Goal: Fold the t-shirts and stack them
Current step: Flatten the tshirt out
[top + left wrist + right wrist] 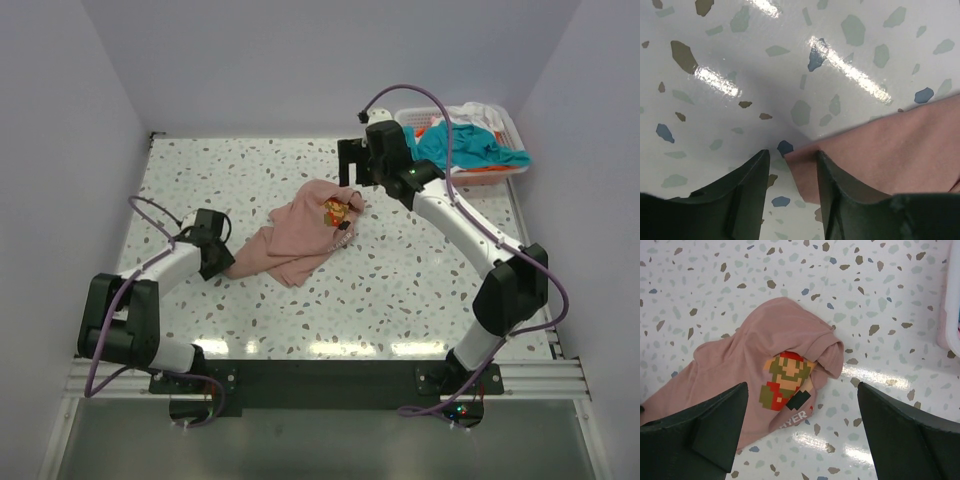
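Progress: at the opening stage, with no fold made and no stack begun. One salmon-pink t-shirt (290, 240) lies crumpled in a loose heap near the middle of the terrazzo table (420, 290), its pixel-figure print (785, 382) partly covered by a rolled-over flap. The left gripper (230, 264) is low at the shirt's near-left corner. In the left wrist view its jaws stand a moderate gap apart, astride the tip of that corner. The cloth lies flat on the table between them and is not yet pinched. The right gripper (352, 172) hangs above the far-right part of the heap, jaws spread wide and holding nothing. In the white lattice basket (512, 128) at the far right of the table are a teal t-shirt (465, 147), a white t-shirt (488, 113) and what appears to be an orange t-shirt (431, 127), all bundled together and unfolded. Judgement: the step in hand is taking hold of the pink shirt to spread it flat. Outstanding: flattening and folding this shirt, then drawing out, folding and stacking each garment from the basket, which is nearly the whole task.
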